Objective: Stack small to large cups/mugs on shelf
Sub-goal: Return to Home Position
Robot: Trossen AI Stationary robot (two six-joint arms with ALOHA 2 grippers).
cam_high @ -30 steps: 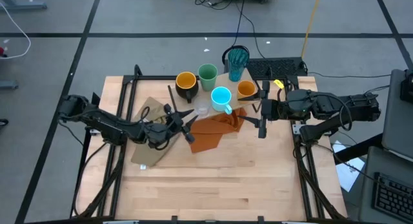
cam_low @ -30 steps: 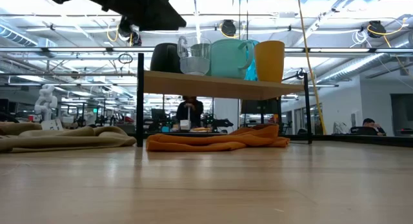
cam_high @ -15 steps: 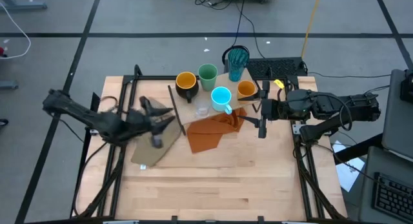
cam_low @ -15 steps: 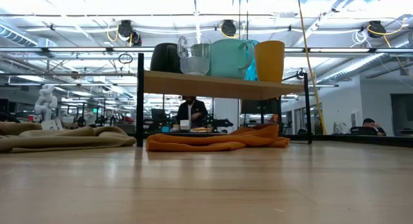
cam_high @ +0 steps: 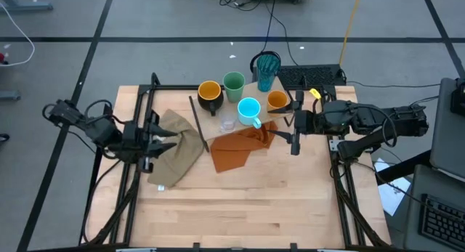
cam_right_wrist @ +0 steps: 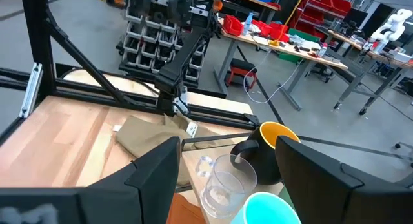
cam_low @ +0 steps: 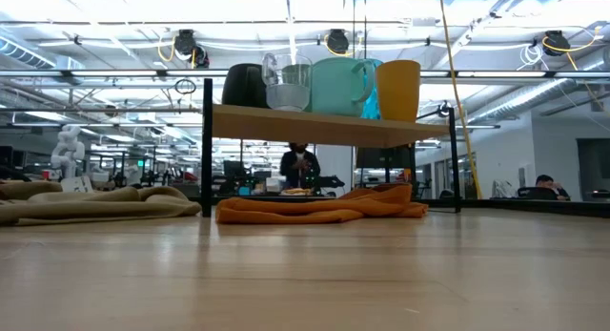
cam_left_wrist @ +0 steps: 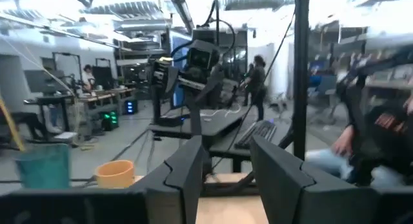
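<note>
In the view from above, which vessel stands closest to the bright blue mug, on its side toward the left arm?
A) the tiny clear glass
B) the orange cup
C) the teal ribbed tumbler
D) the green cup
A: in the high view the tiny clear glass stands right beside the bright blue mug on its left-arm side, while the orange cup is on the opposite side.

No word, number or brand can be read in any view. In the left wrist view a person (cam_left_wrist: 377, 137) wears a dark shirt with a pale orange print, too blurred to make out. A small white tag (cam_right_wrist: 191, 128) on the tan cloth (cam_right_wrist: 150, 137) is too small to read.
</note>
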